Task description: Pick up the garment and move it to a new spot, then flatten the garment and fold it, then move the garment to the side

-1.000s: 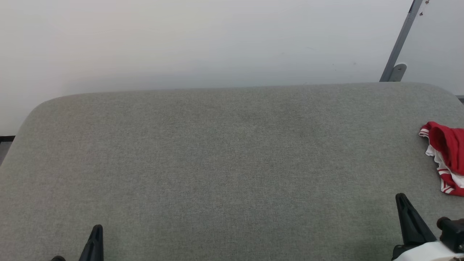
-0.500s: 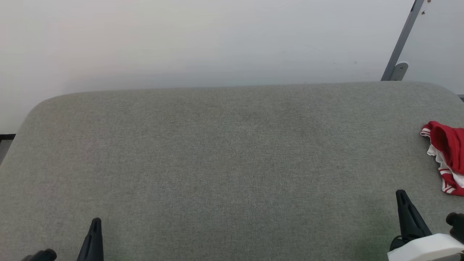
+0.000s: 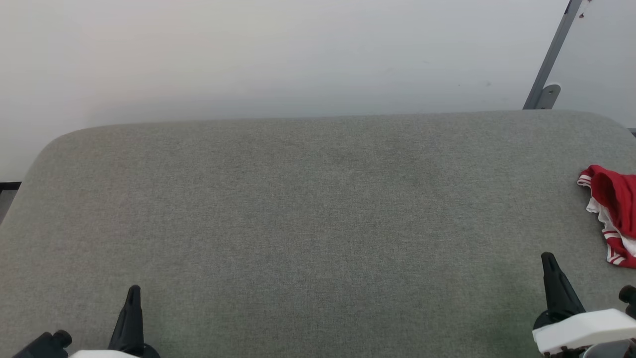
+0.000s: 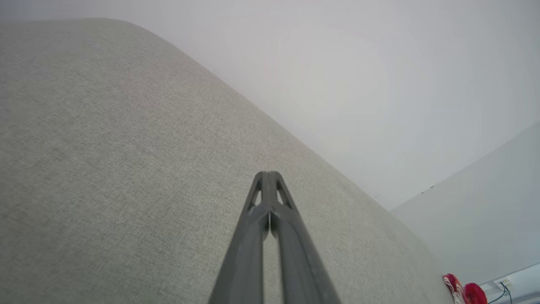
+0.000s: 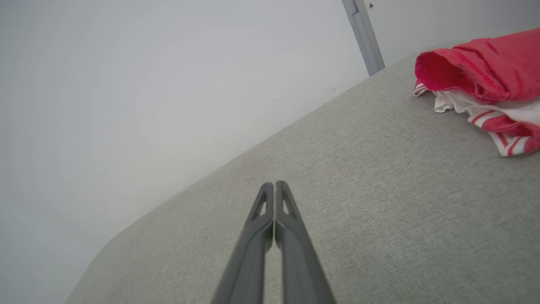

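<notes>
The garment (image 3: 615,209) lies crumpled at the right edge of the grey table (image 3: 318,214), bright red with white parts and red-and-white striped trim; part of it runs past the head view's edge. In the right wrist view the garment (image 5: 485,80) sits at the upper right, apart from my fingers. My right gripper (image 3: 549,261) is shut, empty, at the lower right, short of the garment; its tips (image 5: 274,185) touch. My left gripper (image 3: 133,293) is shut and empty at the lower left, tips (image 4: 268,175) together. The garment (image 4: 462,291) shows tiny at the far right.
A white wall rises behind the table. A grey metal post (image 3: 549,59) with a bracket stands at the back right corner. The table's rounded back corners and far edge border the wall.
Both grippers have risen a little further into the head view, fingers pointing up. The picture has shifted slightly. The garment has not moved on the table.
</notes>
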Available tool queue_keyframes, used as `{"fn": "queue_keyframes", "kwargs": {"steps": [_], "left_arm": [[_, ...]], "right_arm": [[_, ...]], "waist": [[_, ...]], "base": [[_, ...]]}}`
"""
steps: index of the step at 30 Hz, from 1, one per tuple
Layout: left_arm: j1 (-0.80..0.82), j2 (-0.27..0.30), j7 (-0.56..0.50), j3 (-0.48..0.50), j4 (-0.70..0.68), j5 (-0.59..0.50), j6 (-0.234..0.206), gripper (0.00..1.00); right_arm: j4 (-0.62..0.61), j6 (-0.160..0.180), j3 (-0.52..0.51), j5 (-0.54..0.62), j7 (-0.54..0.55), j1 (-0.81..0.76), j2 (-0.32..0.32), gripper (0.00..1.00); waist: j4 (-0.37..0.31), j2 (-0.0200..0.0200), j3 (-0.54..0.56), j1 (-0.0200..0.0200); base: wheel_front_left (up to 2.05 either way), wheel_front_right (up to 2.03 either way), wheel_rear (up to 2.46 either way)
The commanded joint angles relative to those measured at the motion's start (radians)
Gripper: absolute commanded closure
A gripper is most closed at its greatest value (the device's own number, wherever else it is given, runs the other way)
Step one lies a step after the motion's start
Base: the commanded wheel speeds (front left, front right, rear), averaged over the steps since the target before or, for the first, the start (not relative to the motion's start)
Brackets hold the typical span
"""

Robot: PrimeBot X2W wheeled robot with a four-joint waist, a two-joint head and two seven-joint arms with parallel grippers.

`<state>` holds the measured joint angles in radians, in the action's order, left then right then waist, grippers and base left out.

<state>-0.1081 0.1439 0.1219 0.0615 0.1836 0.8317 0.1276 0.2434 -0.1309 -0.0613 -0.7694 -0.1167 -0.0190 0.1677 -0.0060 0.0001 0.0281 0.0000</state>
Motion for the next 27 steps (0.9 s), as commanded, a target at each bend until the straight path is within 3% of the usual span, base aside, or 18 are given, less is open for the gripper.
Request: {"fn": "queue_keyframes", "kwargs": {"steps": [1, 27], "left_arm": [[0.026, 0.004, -0.006, 0.006, -0.010, 0.028, 0.001, 1.00], [0.104, -0.031, -0.093, 0.022, 0.016, 0.318, 0.003, 1.00]], "right_arm": [[-0.010, 0.000, -0.004, -0.024, 0.004, 0.028, 0.004, 1.00], [-0.006, 0.000, -0.024, -0.338, 0.093, 0.068, -0.043, 1.00]], "waist": [[0.000, -0.0001, 0.000, 0.0000], [0.002, -0.0001, -0.009, 0.0000]], "base": [[0.00, 0.00, 0.00], [0.00, 0.00, 0.00]]}}
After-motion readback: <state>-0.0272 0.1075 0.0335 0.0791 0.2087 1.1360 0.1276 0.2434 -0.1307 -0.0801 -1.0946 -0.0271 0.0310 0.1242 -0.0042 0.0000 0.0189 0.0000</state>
